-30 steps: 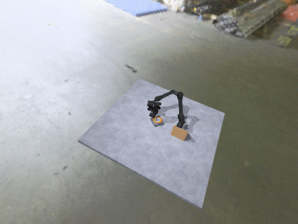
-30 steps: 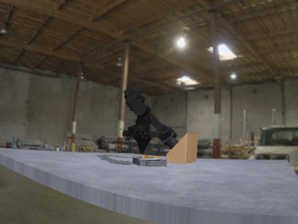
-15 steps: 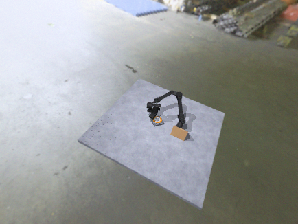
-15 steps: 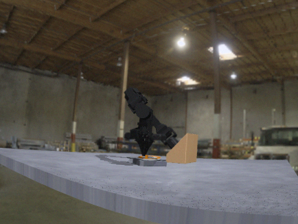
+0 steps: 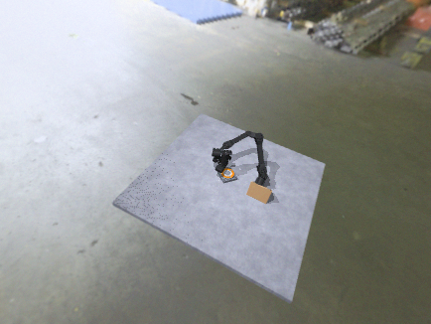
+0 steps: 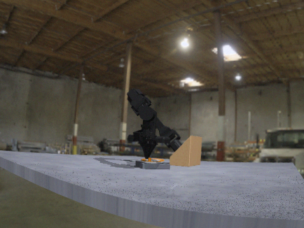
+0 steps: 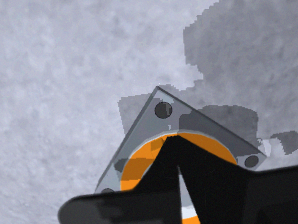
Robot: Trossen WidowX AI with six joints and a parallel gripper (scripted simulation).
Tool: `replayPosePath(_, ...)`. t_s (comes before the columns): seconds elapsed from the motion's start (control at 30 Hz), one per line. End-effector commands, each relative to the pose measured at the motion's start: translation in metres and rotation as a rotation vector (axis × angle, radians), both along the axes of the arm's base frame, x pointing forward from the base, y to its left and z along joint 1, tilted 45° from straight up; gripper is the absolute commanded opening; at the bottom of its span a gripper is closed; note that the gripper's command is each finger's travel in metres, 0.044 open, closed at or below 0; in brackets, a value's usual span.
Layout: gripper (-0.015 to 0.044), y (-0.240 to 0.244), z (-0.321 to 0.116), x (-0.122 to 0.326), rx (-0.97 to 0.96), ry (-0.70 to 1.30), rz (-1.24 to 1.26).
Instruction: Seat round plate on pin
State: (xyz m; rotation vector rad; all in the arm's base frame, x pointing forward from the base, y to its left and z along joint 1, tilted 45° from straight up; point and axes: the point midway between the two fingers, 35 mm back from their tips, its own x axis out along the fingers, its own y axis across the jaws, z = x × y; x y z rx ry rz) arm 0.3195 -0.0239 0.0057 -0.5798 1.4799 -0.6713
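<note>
One orange plate (image 7: 145,162) on one base (image 7: 150,117), one closed gripper (image 7: 178,165) above.

Matt orange plate (image 7: 137,162) (grey speckled slab (image 5: 248,239))

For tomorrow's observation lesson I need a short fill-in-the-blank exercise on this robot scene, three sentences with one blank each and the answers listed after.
1. The gripper points down at the plate with its fingers ____.
2. The ring-shaped plate is coloured ____.
3. The plate sits on a square grey ____ with dark holes in its corners.

Missing words: shut; orange; base
</note>
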Motion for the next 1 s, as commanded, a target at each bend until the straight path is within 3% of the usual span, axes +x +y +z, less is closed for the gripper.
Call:
replayPosePath(0.0, 0.0000, 0.0046, -0.0061, 0.0000, 0.019, 0.000, -0.003)
replayPosePath(0.97, 0.0000, 0.0134, -0.0143, -0.0053, 0.020, 0.000, -0.003)
